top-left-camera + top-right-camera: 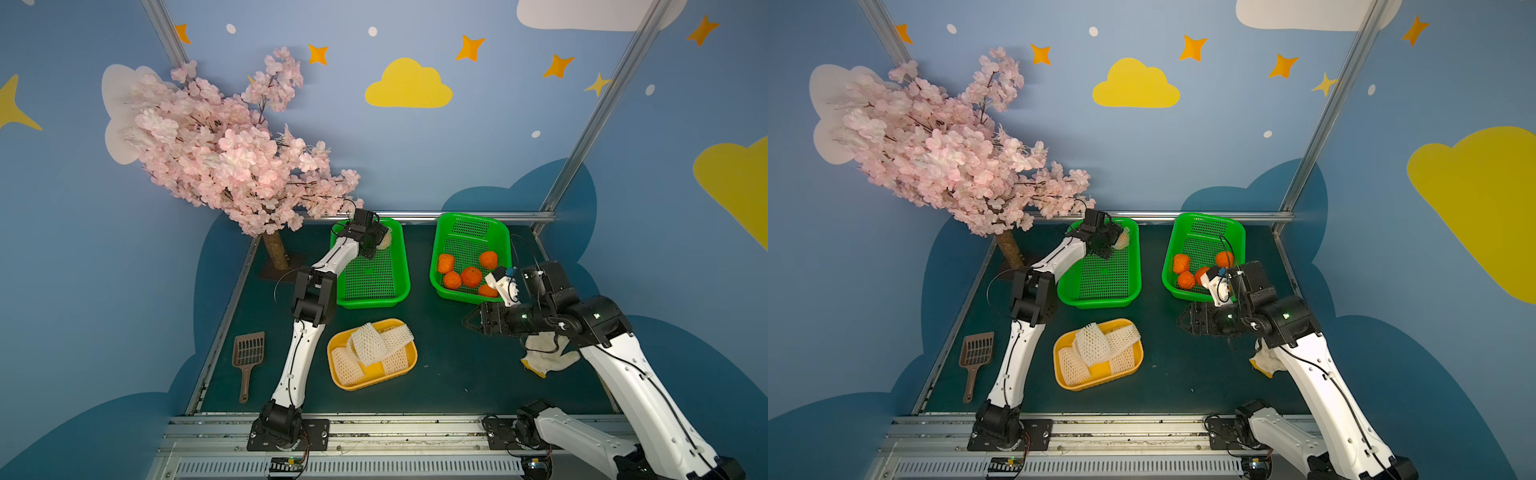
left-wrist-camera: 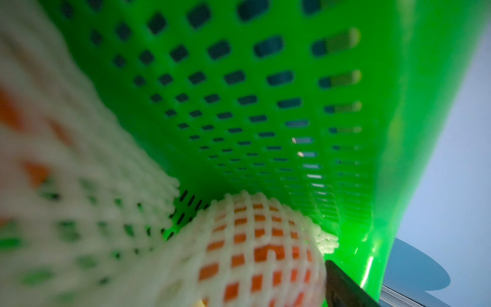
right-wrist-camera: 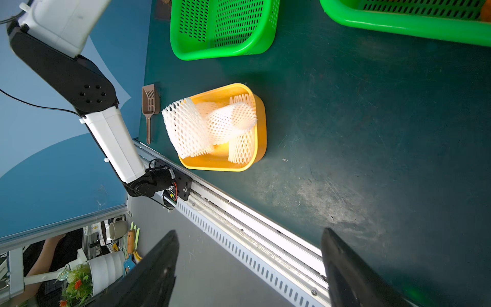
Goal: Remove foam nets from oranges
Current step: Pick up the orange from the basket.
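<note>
Baskets first: my left end effector (image 1: 374,239) sits inside the left green basket (image 1: 365,303), with a netted orange (image 2: 260,247) just beside it. The close view is blurred, but its jaws are wide open. My right end effector (image 3: 249,232) hangs spread and empty beside the right green basket (image 1: 469,216), which holds five bare oranges (image 1: 471,276). The yellow tray (image 1: 374,380) of empty foam nets (image 1: 370,345) lies ahead of it.

No readable text, labels or numbers anywhere.
</note>
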Available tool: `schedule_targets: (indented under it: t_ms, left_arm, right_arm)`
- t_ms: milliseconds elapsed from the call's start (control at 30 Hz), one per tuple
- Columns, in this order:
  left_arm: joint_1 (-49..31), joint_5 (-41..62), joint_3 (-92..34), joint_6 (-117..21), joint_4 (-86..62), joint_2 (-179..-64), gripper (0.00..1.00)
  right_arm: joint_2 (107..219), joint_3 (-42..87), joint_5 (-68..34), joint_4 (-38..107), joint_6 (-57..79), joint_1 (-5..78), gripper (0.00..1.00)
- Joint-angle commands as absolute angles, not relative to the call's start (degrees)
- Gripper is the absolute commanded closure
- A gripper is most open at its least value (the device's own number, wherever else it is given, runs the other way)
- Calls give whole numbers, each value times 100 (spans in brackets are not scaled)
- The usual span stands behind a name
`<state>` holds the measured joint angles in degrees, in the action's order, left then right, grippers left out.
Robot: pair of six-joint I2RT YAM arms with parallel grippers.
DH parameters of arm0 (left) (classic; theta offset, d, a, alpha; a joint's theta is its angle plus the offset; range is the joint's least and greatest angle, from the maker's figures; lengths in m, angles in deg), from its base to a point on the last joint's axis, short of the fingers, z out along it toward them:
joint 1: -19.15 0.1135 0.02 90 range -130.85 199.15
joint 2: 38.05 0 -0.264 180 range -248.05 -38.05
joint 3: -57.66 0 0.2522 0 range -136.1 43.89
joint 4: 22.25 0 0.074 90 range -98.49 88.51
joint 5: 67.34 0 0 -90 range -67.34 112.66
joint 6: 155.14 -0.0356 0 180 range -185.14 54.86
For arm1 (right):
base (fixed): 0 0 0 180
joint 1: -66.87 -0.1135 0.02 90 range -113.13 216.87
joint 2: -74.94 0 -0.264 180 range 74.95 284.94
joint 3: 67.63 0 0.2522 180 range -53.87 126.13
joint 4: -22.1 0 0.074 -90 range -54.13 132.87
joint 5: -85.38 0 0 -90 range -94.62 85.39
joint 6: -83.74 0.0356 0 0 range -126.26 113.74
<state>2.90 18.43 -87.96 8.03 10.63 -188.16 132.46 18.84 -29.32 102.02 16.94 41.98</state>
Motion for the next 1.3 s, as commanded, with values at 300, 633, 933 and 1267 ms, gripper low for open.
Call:
schedule_targets:
  t_ms: [300,633,933,1267]
  left_arm:
    - [272,1836,-9501,935,581,-19466,18]
    - [358,1370,-9500,857,268,-19514,41]
    - [340,966,-8346,723,-725,-18790,44]
    - [299,256,-6598,156,-685,-17318,44]
  right_arm:
    - [13084,1626,-3002,10105,1752,4332,17]
    - [13154,1643,-2993,10015,1738,4419,17]
    - [13163,1586,-2896,10005,1665,4522,17]
    - [13107,1462,-3043,9910,1597,4735,17]
